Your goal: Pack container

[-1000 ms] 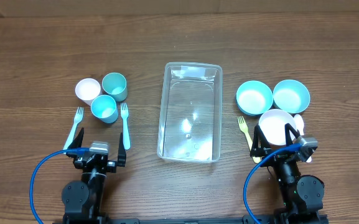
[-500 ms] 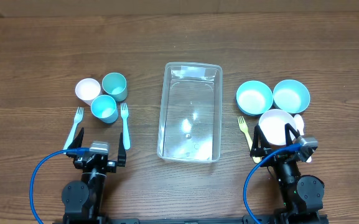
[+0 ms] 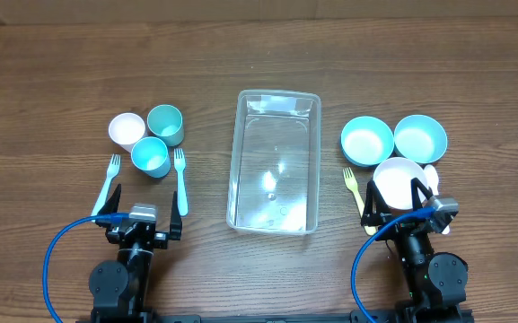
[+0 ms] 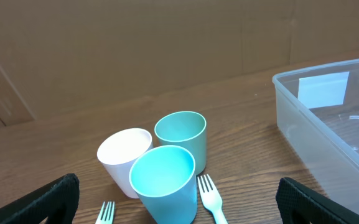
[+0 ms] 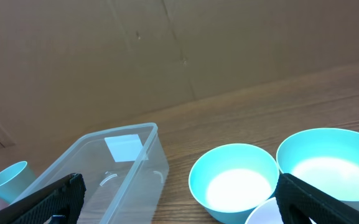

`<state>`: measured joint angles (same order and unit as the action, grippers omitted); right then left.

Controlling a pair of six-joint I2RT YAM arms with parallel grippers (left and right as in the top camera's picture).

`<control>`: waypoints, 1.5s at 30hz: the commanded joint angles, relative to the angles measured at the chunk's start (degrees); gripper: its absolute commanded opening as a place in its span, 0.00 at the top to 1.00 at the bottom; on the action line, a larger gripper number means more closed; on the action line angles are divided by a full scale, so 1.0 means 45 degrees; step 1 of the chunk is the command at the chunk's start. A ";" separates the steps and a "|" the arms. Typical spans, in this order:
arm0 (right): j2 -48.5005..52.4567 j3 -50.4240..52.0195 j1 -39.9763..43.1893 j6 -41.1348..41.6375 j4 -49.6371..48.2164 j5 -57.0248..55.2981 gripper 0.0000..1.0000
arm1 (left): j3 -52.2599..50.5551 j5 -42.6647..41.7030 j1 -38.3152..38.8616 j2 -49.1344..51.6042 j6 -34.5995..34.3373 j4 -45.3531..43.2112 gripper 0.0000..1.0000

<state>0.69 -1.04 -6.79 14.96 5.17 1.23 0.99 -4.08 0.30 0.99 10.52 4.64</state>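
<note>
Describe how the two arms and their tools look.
Both arms are black with rounded joint housings. A blue cable loops from the left arm, another from the right arm. The left tool and right tool each carry a silver-grey block and two black fingers with a rough matte surface. No markings are legible.
</note>
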 commanded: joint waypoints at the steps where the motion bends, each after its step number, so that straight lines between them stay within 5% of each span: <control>1: -0.0117 0.0131 0.0039 -0.0044 -0.0078 -0.0058 0.00 | -0.0117 -0.0083 0.0024 -0.0155 0.0141 -0.0053 0.00; 17: -0.0117 0.0024 0.0034 0.0272 -0.0039 -0.0257 0.00 | -0.0117 -0.0083 0.0024 -0.0155 0.0141 -0.0053 0.00; 22: 0.0738 -0.3376 0.0034 0.0622 0.3288 -0.2195 0.00 | -0.0117 -0.0083 0.0024 -0.0155 0.0141 -0.0053 0.00; 34: 1.1055 -1.4358 0.0039 0.0238 1.3974 -0.2832 0.00 | -0.0117 -0.0087 0.0024 -0.0155 0.0141 -0.0053 0.00; 45: 1.7296 -1.4834 0.0049 0.0296 1.4139 -0.2433 0.00 | -0.0117 -0.0083 0.0024 -0.0155 0.0141 -0.0053 0.00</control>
<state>75.20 -66.22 -6.79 16.27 68.60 -9.78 0.78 -4.08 0.30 0.86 10.55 4.51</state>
